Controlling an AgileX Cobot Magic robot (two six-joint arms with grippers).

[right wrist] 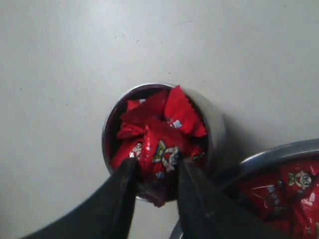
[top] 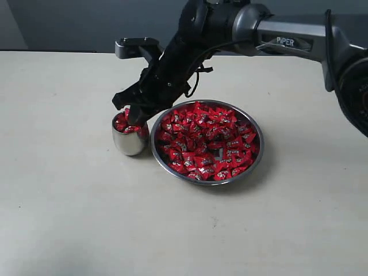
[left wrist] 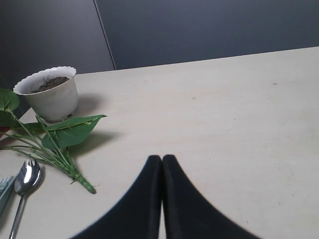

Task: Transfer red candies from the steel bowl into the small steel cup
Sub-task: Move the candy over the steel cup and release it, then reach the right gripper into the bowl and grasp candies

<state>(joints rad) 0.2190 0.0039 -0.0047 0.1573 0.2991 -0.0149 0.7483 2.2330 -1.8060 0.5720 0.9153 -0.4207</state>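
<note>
The wide steel bowl (top: 256, 135) sits mid-table, heaped with red candies (top: 207, 141). Touching its left side stands the small steel cup (top: 129, 141), filled to the brim with several red candies (right wrist: 164, 112). My right gripper (top: 134, 115) reaches across and hangs just over the cup's mouth. In the right wrist view the right gripper (right wrist: 158, 167) is partly open, letting one red candy (right wrist: 160, 149) go from between both fingers above the cup (right wrist: 217, 122). The bowl's rim (right wrist: 271, 154) shows beside it. My left gripper (left wrist: 162, 159) is shut on nothing, over bare table, away from the bowl and cup.
In the left wrist view a white pot of soil (left wrist: 51, 94), a leafy green stem (left wrist: 62, 142) and a steel spoon (left wrist: 25, 181) lie on the table. The dark right arm (top: 230, 29) stretches over the table behind the bowl.
</note>
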